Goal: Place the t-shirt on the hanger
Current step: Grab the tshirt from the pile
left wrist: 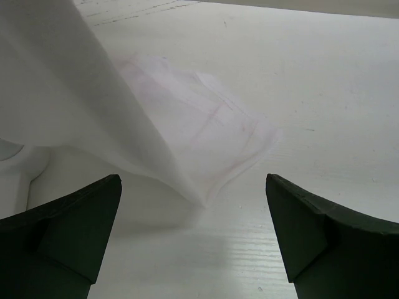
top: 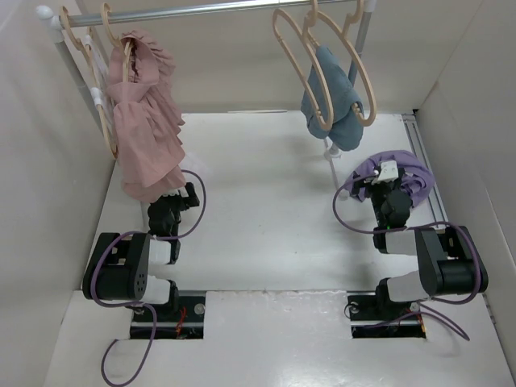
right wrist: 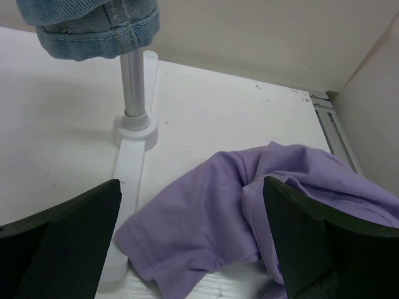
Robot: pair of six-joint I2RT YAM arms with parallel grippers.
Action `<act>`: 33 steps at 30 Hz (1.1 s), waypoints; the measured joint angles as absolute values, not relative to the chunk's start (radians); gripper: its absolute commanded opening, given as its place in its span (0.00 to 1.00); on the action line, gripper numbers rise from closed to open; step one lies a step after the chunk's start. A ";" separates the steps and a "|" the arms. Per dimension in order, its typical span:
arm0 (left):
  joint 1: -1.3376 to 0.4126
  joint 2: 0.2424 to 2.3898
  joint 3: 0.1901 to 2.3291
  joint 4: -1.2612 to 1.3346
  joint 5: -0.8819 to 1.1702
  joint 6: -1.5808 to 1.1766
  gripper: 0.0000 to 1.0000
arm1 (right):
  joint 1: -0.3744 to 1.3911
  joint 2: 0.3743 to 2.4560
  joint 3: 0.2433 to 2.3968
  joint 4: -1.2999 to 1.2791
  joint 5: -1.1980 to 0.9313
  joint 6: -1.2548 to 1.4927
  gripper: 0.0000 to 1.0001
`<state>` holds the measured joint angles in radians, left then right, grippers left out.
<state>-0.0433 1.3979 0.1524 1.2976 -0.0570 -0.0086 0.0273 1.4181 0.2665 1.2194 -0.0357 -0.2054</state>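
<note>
Your right pincer [right wrist: 193, 187] stood wide open above the t-shirt [right wrist: 299, 168] on the counter [right wrist: 62, 124]; your left pincer [left wrist: 193, 180] gaped near the pink garment [top: 145, 137].

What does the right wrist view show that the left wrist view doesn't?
Right wrist only: the t-shirt crumpled on the table, the rack post in its white foot, a denim hem hanging above. Left wrist only: a pale thin cloth hanging down close ahead. Both: the white table; the right claw and left claw each open, holding nothing.
</note>
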 measured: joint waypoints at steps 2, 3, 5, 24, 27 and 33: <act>-0.043 1.398 0.152 1.298 -0.057 -0.009 1.00 | 0.027 1.418 0.266 1.219 -0.035 -0.205 1.00; -0.043 1.398 0.152 1.298 -0.057 -0.009 1.00 | 0.027 1.418 0.267 1.219 -0.035 -0.206 1.00; -0.043 1.398 0.152 1.298 -0.052 -0.008 1.00 | 0.027 1.418 0.267 1.219 -0.035 -0.205 1.00; -0.046 0.862 0.133 0.888 0.519 0.446 1.00 | -0.101 1.341 0.782 0.345 0.400 0.074 1.00; -0.050 0.789 0.127 0.776 0.576 0.529 1.00 | -0.140 1.499 1.043 0.109 0.358 0.109 1.00; -0.051 0.603 0.111 0.620 0.616 0.712 1.00 | -0.147 1.700 1.328 -0.183 0.315 0.211 1.00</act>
<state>-0.0505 0.6029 0.1108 0.6197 0.6159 0.7120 -0.1474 1.7004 1.3277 -0.1825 0.3149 0.2111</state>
